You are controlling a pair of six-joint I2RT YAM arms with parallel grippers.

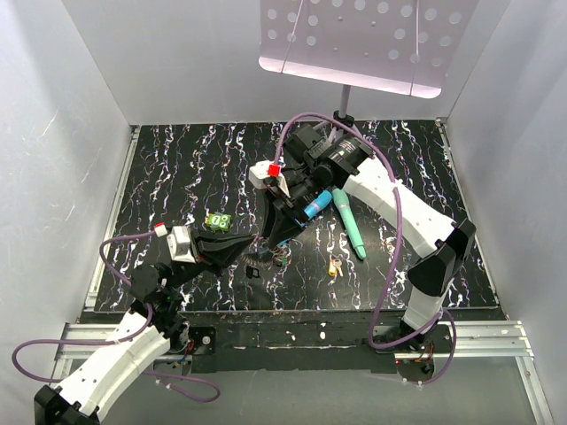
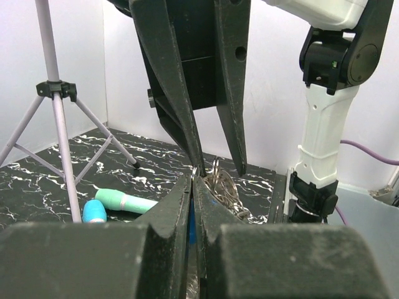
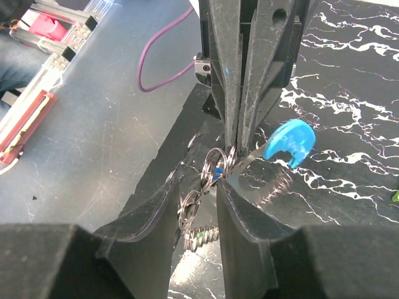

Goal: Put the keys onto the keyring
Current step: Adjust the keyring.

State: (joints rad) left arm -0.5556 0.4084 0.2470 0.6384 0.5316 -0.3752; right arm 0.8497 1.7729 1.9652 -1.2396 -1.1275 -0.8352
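Near the front edge of the black marbled surface (image 1: 177, 177), the left hand (image 1: 260, 243) reached in from the left, its fingers pressed together and clamped on the wire loops of the keyring (image 3: 215, 162). The keyring's grey, spring-like coil hung in the air just below, close to the middle of the front edge.

The right hand (image 3: 198, 184) came down on the same spot from the far side, its jaws apart and straddling the loops without visibly touching them. A blue-headed key (image 3: 290, 142) hung just beside the left hand's tips, its metal blade pointing into the cluster of loops; whether it was threaded on could not be told.

A yellow-headed key (image 1: 335, 266) lay alone on the surface to the right of both hands. Green-headed keys (image 1: 218, 220) lay to the left, a little farther back. Behind the right hand rested a teal stick (image 1: 352, 226) and a blue-capped stick (image 1: 316, 206), close together. At the far edge stood a grey tripod stand (image 2: 59, 124).
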